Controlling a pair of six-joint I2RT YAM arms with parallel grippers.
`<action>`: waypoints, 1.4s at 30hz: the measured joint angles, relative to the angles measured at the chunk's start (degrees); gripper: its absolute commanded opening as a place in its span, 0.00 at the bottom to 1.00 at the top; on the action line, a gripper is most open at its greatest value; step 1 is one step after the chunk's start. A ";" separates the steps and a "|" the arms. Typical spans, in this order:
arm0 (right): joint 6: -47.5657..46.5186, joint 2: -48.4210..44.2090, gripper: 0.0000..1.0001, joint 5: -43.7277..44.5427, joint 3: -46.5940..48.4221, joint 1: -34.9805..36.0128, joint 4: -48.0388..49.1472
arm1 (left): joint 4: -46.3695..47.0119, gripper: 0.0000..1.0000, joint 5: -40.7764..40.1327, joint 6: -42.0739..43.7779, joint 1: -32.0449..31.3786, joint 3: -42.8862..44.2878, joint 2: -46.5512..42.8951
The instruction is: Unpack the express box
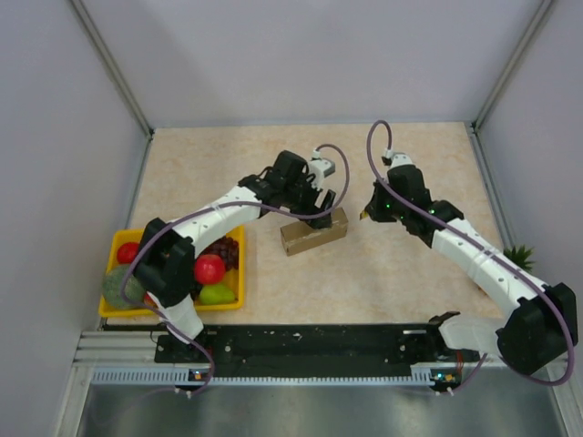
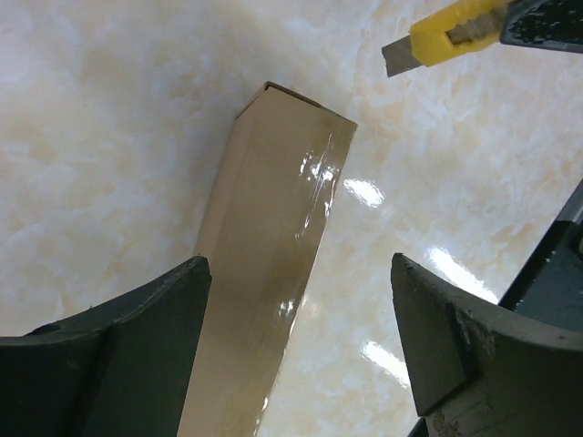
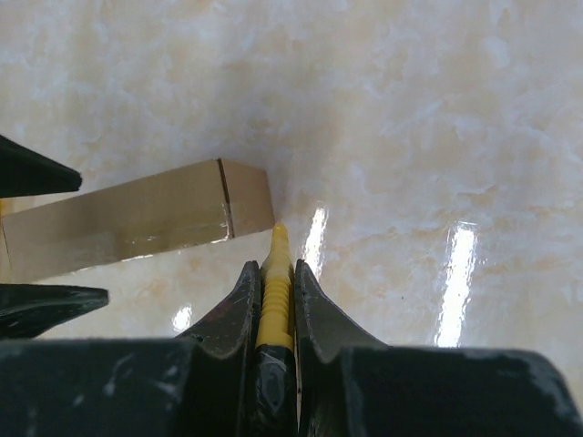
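- Worktop (image 1: 401, 273): pale marbled beige, glossy, walled by grey panels on three sides.
- Left arm (image 1: 219, 214): reaching from the near left corner towards the worktop's centre, purple cable looped along it.
- Right arm (image 1: 474, 250): reaching from the near right corner, angled in towards the centre.
- Yellow fruit tray (image 1: 182, 308): at the near left corner, against the left edge, partly hidden behind the left arm's base.
- Express box (image 1: 314, 231): plain brown cardboard, closed, clear tape shining along its top in the left wrist view. Lying flat near the worktop's centre, long side skewed to the edges, well apart from the tray.
- Left gripper (image 2: 301, 282): released, jaws spread wide, hanging over the box's right half and straddling its width. One finger close against the box's side, contact not readable; the other clear of it.
- Right gripper (image 3: 273, 273): clenched on a yellow utility knife (image 3: 273, 291), just beside the box's right end.
- Knife tip pointing at the box's right end corner, a small gap visible in the right wrist view.
- Tray contents: red apple (image 1: 209, 269), green pear (image 1: 217, 294), dark grapes (image 1: 223, 248), large green round fruit (image 1: 121, 287).
- Small green plant (image 1: 519, 255): at the right edge, behind the right arm.
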 measured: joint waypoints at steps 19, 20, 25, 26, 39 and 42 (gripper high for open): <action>0.17 -3.91 0.00 -4.44 -4.83 -4.00 0.31 | -5.92 0.77 -10.34 8.92 -5.60 4.37 9.97; 0.39 -4.04 0.00 -4.98 -5.11 -4.26 0.46 | -6.16 0.74 -10.60 9.22 -5.81 4.59 10.23; 2.03 -5.81 0.00 -8.68 -7.85 -4.70 4.33 | -7.69 0.63 -12.72 11.06 -6.80 5.11 12.39; 2.40 -6.25 0.00 -9.35 -8.37 -4.70 5.31 | -7.89 0.61 -13.14 11.43 -6.99 5.11 12.57; 4.24 -6.25 0.00 -12.98 -11.50 -4.74 19.28 | -4.74 0.32 -15.87 16.46 -8.35 1.99 11.02; 4.26 -4.52 0.00 -13.14 -11.52 -4.74 21.64 | -2.89 0.24 -15.82 18.10 -8.48 -0.02 9.84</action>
